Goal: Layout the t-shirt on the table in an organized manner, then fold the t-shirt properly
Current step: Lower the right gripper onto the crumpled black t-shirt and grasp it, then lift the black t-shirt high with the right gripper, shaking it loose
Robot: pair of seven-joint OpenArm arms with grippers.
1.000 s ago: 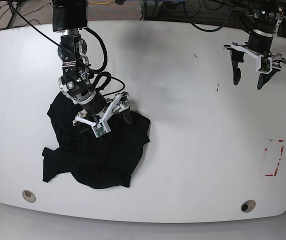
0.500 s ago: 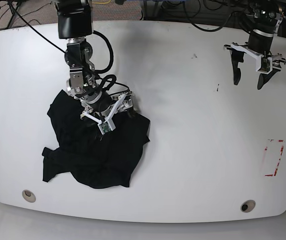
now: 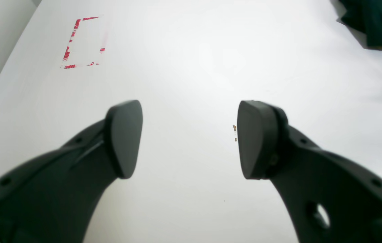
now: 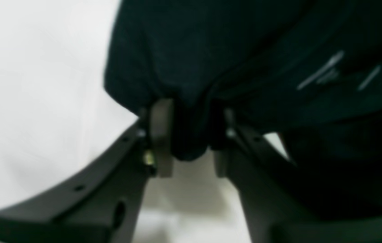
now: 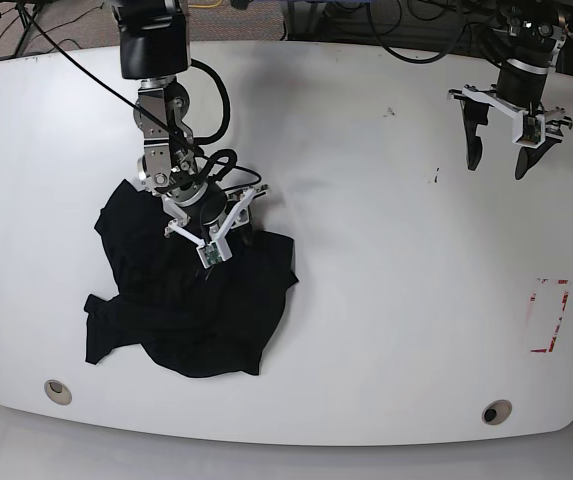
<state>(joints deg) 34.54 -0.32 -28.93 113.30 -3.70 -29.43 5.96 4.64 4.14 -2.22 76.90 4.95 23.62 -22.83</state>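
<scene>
Black and crumpled, the t-shirt (image 5: 191, 300) lies on the white table (image 5: 386, 250), far from the red tape rectangle (image 5: 549, 316). We see our right gripper (image 4: 187, 148) pinching its fold, and our left gripper (image 3: 189, 138) spread apart over bare table.

A crumpled black t-shirt (image 5: 191, 300) lies on the white table (image 5: 366, 300). The right gripper (image 5: 216, 235) presses into its upper edge (jaws hidden). The left gripper (image 5: 498, 160) hangs apart, spread wide.

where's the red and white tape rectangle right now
In the base view the tape rectangle sits near the table's right edge, toward the front, below the left gripper and above the round hole; it is far from the t-shirt.
</scene>
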